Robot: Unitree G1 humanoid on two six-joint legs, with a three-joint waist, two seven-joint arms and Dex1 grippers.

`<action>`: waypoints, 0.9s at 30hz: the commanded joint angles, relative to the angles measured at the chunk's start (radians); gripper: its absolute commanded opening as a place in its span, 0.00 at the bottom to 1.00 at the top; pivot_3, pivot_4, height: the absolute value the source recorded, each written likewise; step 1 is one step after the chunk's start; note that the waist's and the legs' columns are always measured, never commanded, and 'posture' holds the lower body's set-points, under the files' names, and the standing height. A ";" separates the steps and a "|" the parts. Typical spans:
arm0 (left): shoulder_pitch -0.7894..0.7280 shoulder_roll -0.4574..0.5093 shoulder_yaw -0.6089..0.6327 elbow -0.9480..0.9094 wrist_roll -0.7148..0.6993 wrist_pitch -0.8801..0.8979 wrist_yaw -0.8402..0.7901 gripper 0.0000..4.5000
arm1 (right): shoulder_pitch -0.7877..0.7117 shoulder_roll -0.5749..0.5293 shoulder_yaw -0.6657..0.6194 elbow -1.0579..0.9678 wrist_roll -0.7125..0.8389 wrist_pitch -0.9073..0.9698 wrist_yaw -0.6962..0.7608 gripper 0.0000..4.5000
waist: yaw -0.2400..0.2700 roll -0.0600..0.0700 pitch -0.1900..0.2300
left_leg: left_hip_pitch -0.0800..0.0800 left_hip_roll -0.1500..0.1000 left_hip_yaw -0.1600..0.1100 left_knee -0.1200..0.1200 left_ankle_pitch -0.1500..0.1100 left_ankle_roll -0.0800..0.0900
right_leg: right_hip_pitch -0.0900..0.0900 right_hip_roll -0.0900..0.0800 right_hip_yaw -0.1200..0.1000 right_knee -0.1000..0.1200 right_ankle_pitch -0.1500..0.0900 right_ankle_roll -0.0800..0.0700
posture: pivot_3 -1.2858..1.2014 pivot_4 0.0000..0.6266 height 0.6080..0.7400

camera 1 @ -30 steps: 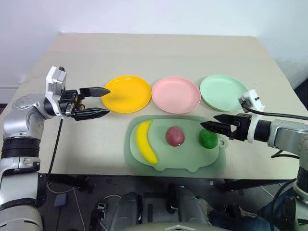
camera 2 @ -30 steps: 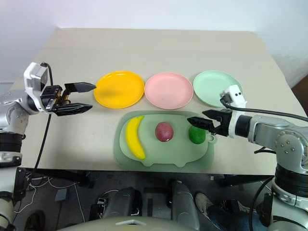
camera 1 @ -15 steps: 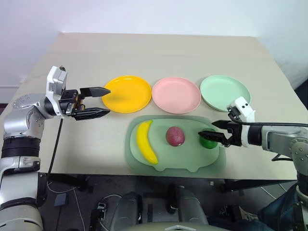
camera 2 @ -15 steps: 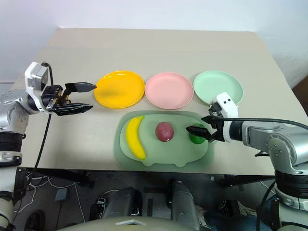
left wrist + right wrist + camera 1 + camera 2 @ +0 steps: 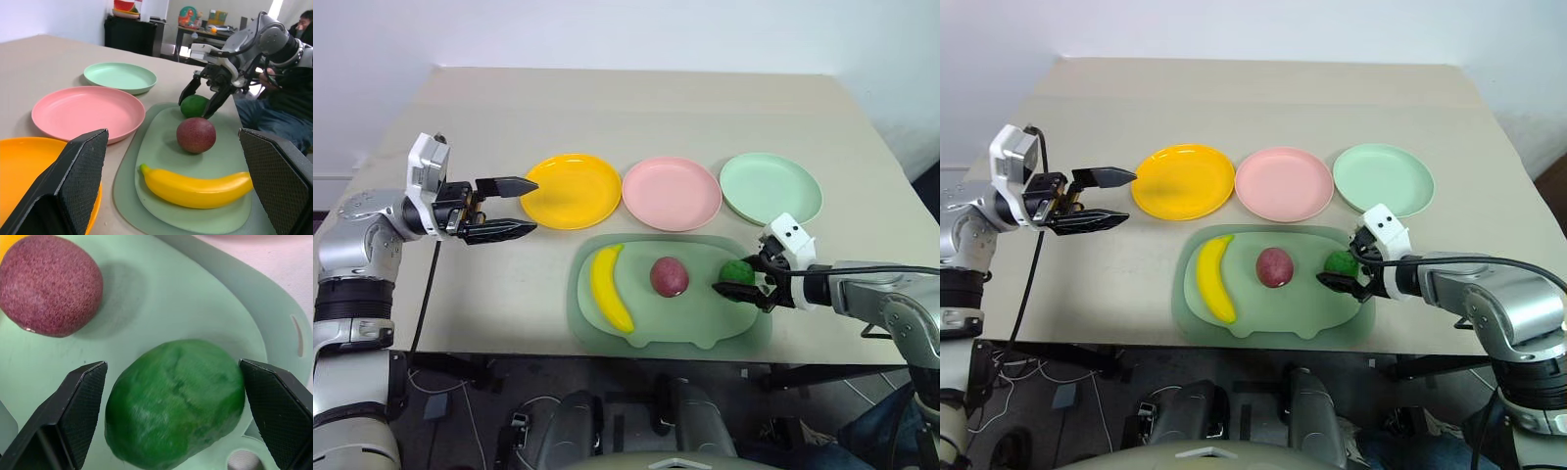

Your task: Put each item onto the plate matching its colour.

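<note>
Straddling the green lime with our right jaws spread wide, we have one finger on each side of it and no visible contact yet; it sits on the pale green mat. Just beyond those jaws lies the red-purple fruit, and past it the banana. Our left jaws stand open above the table, empty, tips beside the orange-yellow plate. The pink plate and mint plate lie bare, the mint one nearest the right jaws
</note>
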 commanded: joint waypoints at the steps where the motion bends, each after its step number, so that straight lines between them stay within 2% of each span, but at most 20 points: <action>1: -0.005 0.019 0.036 -0.036 0.001 0.006 -0.003 1.00 | -0.014 -0.009 -0.001 0.008 -0.019 -0.033 0.012 0.96 | 0.000 0.000 0.000 | 0.000 0.000 0.000 0.000 0.000 0.000 | 0.000 0.000 0.000 0.000 0.000 0.000 | 0.52 0.24 1.00; 5: -0.001 0.018 0.040 -0.042 0.004 0.010 -0.001 1.00 | -0.031 -0.003 -0.002 0.017 -0.020 -0.040 0.019 0.77 | 0.000 0.000 0.000 | 0.000 0.000 0.000 0.000 0.000 0.000 | 0.000 0.000 0.000 0.000 0.000 0.000 | 0.52 0.24 1.00; 12: -0.003 0.013 0.045 -0.042 0.006 0.017 0.005 1.00 | -0.060 0.013 -0.007 0.035 -0.010 -0.024 0.031 0.76 | 0.000 0.000 0.000 | 0.000 0.000 0.000 0.000 0.000 0.000 | 0.000 0.000 0.000 0.000 0.000 0.000 | 0.52 0.24 1.00; 20: -0.001 0.007 0.046 -0.041 0.007 0.018 0.007 1.00 | -0.296 0.112 -0.099 0.238 -0.033 -0.079 -0.043 0.76 | -0.004 0.000 0.000 | 0.000 0.000 0.000 0.001 0.000 0.000 | 0.000 0.000 0.000 0.000 0.001 -0.001 | 0.52 0.24 1.00; 27: 0.009 0.004 0.053 -0.066 0.004 0.025 0.017 1.00 | -0.413 0.171 -0.034 0.537 -0.248 -0.329 -0.144 0.76 | -0.003 0.000 0.000 | -0.001 0.000 0.003 0.000 0.000 0.000 | 0.000 0.000 0.000 0.000 0.001 -0.001 | 0.52 0.24 1.00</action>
